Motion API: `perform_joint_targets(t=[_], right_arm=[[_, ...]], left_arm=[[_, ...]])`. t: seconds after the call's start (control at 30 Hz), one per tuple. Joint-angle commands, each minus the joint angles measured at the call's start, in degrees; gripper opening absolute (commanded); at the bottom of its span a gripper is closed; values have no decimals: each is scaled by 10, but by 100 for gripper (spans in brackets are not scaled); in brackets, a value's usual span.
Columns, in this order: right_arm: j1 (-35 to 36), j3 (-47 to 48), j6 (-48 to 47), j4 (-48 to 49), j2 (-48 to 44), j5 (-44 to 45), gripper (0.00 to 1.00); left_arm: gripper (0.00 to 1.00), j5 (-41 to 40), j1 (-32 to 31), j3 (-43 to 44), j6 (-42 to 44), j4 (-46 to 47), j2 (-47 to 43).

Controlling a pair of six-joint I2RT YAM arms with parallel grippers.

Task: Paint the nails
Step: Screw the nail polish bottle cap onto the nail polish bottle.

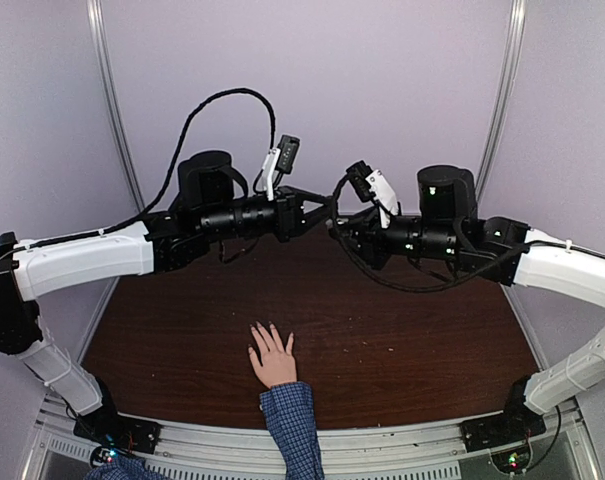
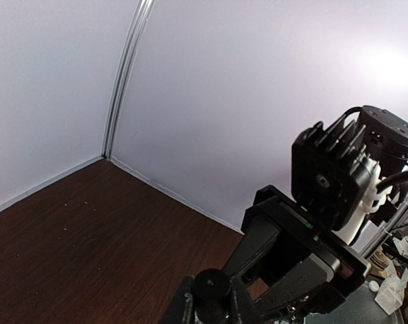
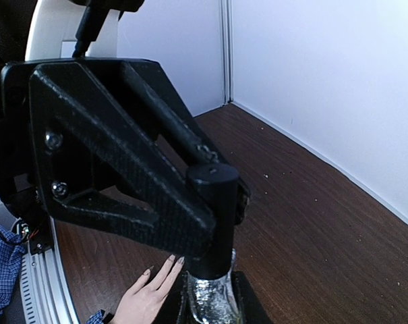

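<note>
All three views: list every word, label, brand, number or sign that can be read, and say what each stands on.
No text can be read in any view.
The polish bottle shows only glitter, no label.
Its black cap is plain.
The checked shirt cuff bears no print.
The clutter in the lower right corner of the left wrist view is too blurred to tell.

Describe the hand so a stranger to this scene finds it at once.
On the dark brown table, look to the middle of its near edge. The hand lies flat there, fingers spread, the only light-skinned thing, with a blue checked cuff.
</note>
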Motion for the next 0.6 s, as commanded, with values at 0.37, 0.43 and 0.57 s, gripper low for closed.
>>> perform_joint_targets(t=[0.37, 0.43, 0.57], right_arm=[[-28, 17, -59, 70, -61, -248, 0], [-29, 23, -68, 72, -65, -282, 0], [-31, 35, -80, 73, -69, -351, 0]], left_arm=[[1, 203, 3, -33, -24, 132, 7], [1, 248, 5, -25, -33, 143, 18], [0, 317, 5, -4, -40, 142, 38]])
